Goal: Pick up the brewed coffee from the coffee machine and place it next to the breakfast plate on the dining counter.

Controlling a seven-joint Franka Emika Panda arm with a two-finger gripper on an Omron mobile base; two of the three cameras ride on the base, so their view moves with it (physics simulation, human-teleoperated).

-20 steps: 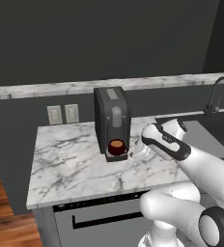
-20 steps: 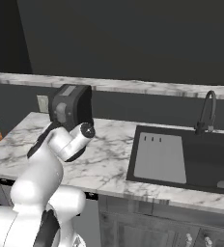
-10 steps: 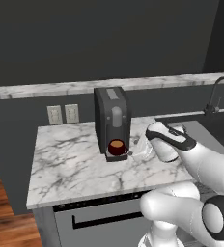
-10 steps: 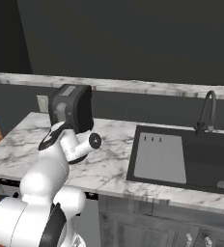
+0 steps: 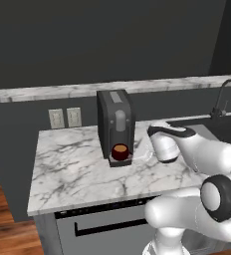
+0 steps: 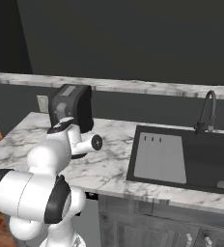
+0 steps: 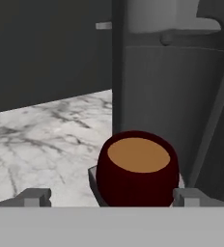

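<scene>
Straddling the brewed coffee (image 7: 135, 173), the open, empty hand (image 7: 111, 198) faces the coffee machine (image 7: 176, 91).

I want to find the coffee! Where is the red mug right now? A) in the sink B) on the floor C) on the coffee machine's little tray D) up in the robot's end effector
C: the red mug sits on the coffee machine drip tray, under its dispenser.

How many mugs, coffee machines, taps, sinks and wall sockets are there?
Mugs: 1
Coffee machines: 1
Taps: 1
Sinks: 1
Wall sockets: 2
Total: 6
</scene>
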